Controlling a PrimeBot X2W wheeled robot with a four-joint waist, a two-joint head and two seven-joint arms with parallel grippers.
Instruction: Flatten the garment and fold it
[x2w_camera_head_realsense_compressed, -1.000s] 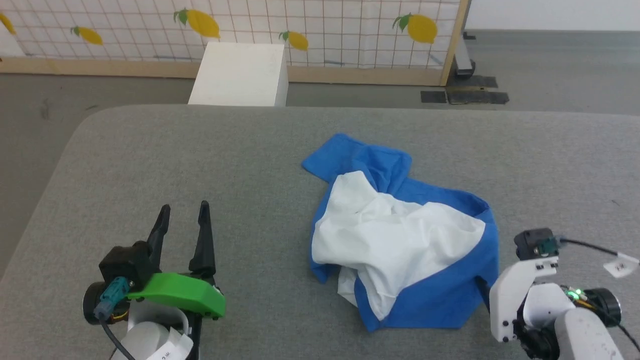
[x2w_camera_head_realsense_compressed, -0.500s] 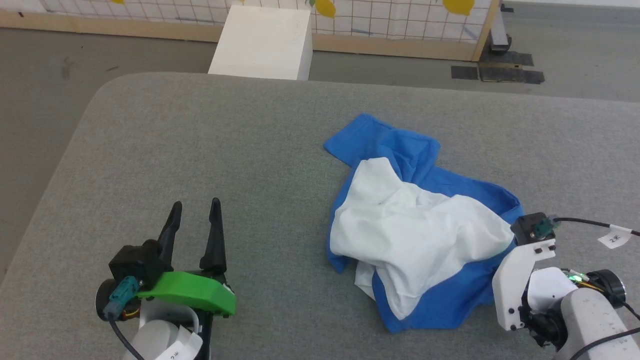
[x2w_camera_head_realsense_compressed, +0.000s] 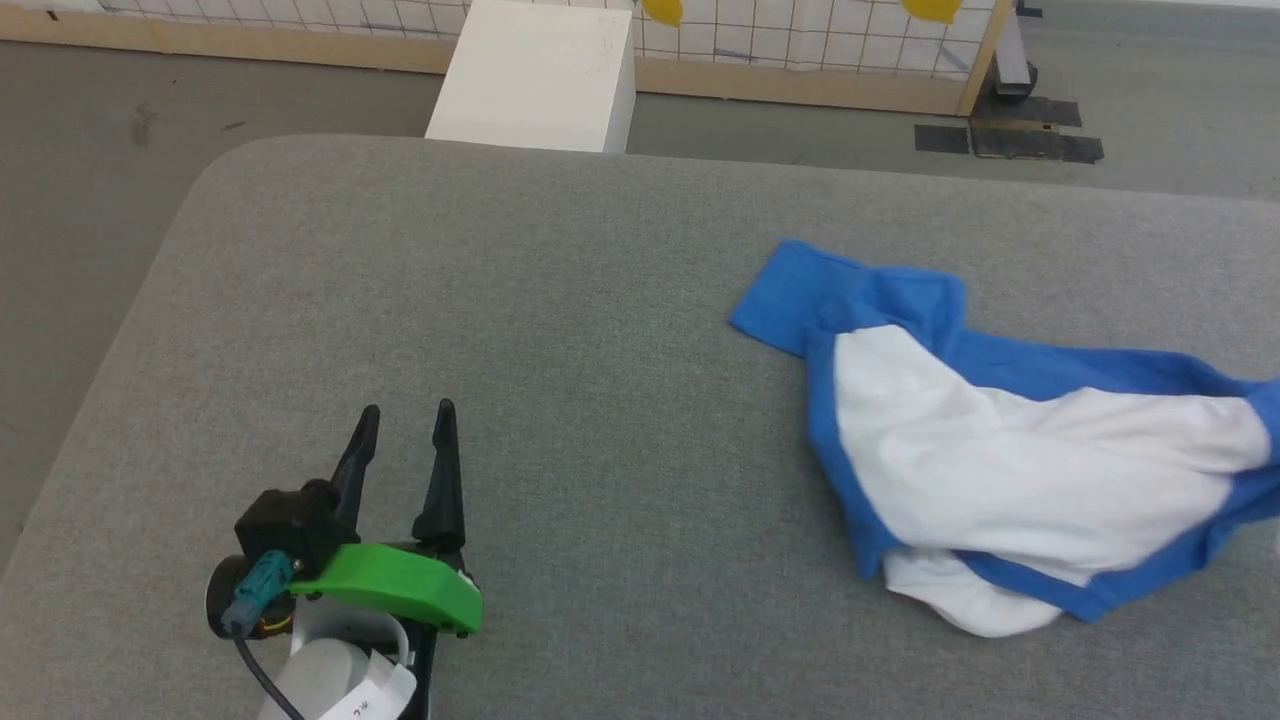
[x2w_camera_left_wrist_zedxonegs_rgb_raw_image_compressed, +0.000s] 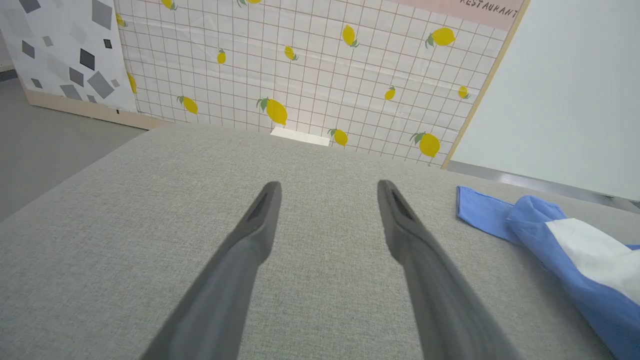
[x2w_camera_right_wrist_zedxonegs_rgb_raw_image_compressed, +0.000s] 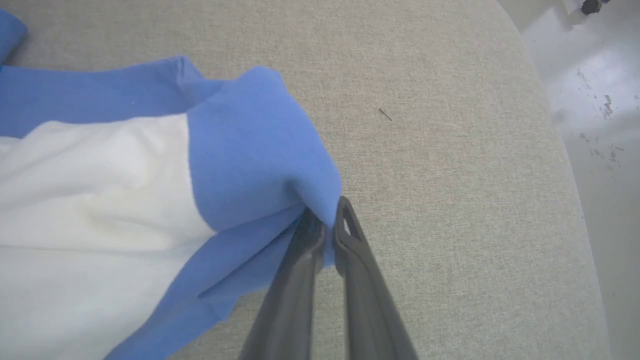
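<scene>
Head view: the garment (x2w_camera_head_realsense_compressed: 1000, 470) is cut off at the right edge, so its far end is not seen. It lies bunched on the right half of the table (x2w_camera_head_realsense_compressed: 550, 300), white body ringed by blue, with one blue sleeve laid flat toward the far left. How the layers under the white part lie cannot be made out.

Right wrist view: the right gripper (x2w_camera_right_wrist_zedxonegs_rgb_raw_image_compressed: 327, 215) is closed on a blue fold of the garment, and the cloth is seen pinched between the two fingers. The table's rounded edge (x2w_camera_right_wrist_zedxonegs_rgb_raw_image_compressed: 555, 150) is near, with pale floor (x2w_camera_right_wrist_zedxonegs_rgb_raw_image_compressed: 600, 100) beyond it.

The left gripper (x2w_camera_head_realsense_compressed: 407, 410) is held wide open with nothing between its fingers, raised well above the near left of the table, well apart from the garment. Bare grey surface is seen between them.

A white box (x2w_camera_head_realsense_compressed: 540, 70) stands just beyond the far edge, with a lemon-print panel (x2w_camera_left_wrist_zedxonegs_rgb_raw_image_compressed: 300, 75) behind it.
</scene>
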